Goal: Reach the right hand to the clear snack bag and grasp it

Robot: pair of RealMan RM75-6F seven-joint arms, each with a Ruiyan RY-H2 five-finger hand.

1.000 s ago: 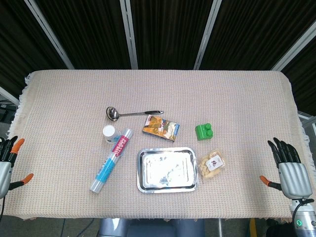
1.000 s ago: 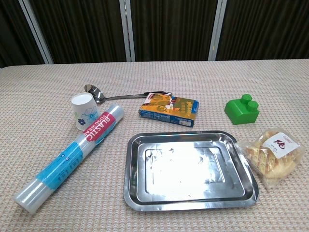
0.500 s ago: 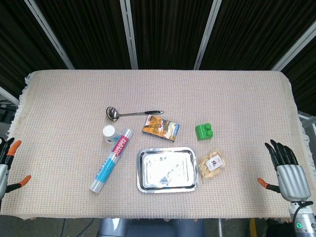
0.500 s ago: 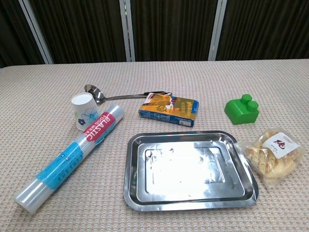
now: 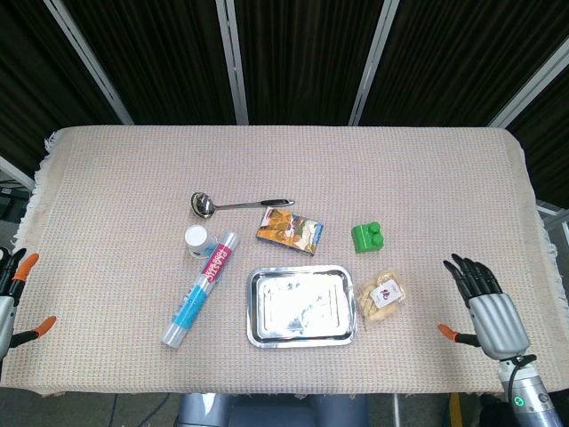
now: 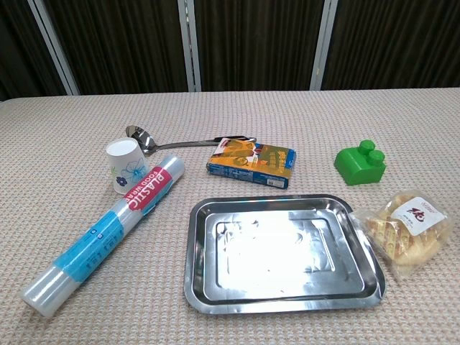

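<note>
Fingers on the right hand are spread apart and straight, holding nothing, hovering near the table's front right edge. Off past its thumb side, apart from the fingertips, sits the clear snack bag, not touched yet. Left hand only peeks in at the far edge of the head view, fingers apart too, nothing in them; the chest view shows neither hand.

Containers: the steel tray sits just beside the bag on the side away from the right hand, and it's got nothing in it, just glare. Small paper cup stands upside down against the plastic wrap roll, so can't see inside.

The bag itself is see-through, crinkly, full of pale yellow biscuit-looking pieces, with a white label with a red mark on top. It lies flat on the woven cloth, with the green block just beyond it.

Compared to a second ago, the right hand has slid inward toward the bag, noticeably closer now. Bag, tray, ladle and the orange snack box haven't budged.
</note>
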